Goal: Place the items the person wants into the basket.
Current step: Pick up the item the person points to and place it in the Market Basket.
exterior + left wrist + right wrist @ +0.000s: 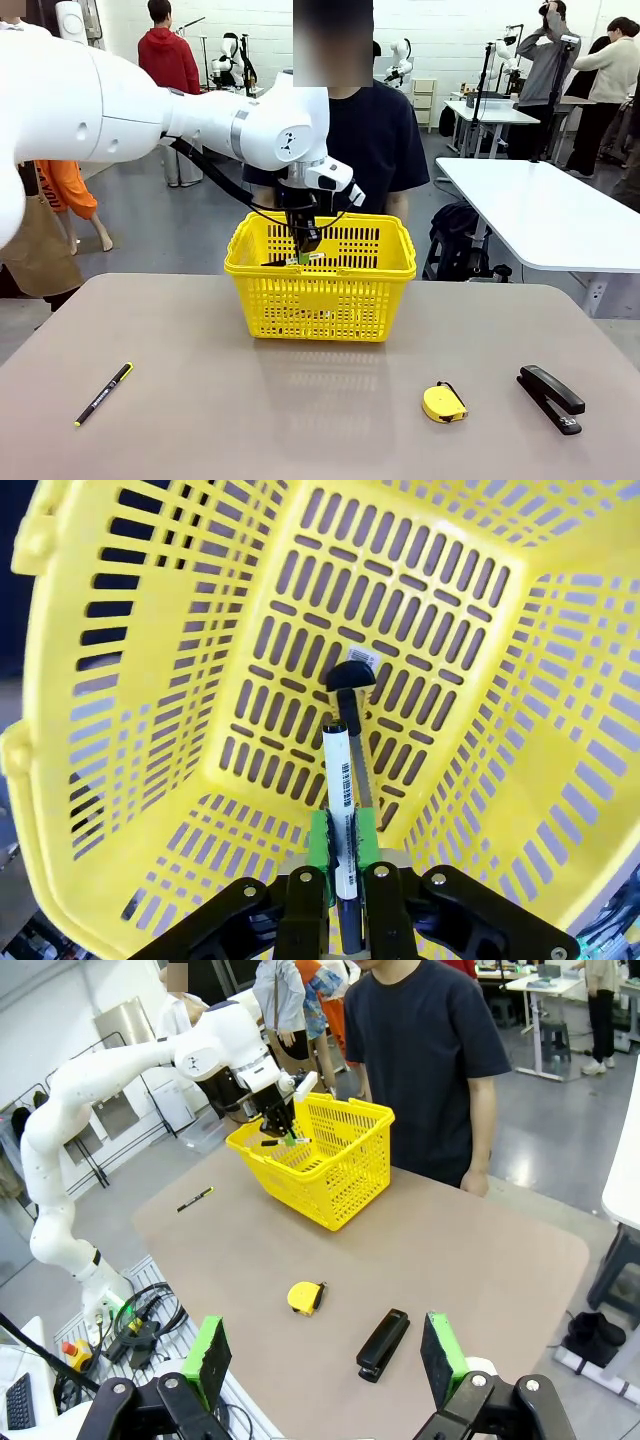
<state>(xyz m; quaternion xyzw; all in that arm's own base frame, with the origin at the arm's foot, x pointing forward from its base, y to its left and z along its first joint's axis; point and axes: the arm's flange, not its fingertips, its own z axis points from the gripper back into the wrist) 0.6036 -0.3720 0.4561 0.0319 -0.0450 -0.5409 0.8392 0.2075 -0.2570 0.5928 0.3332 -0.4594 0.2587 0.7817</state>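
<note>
left claw clamped on smooth white-barrelled marker | over lattice-walled yellow plastic basket | right claw gaping, empty

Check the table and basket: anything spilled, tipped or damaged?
Nothing stands out. Basket upright, box cutter lying on its floor, marker straight in the left pincer; tape measure, stapler and pen lie separate on the table.

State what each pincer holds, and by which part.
The left pincer is shut on the marker, gripping its white barrel, over the basket. The right pincer is open and holds nothing.
</note>
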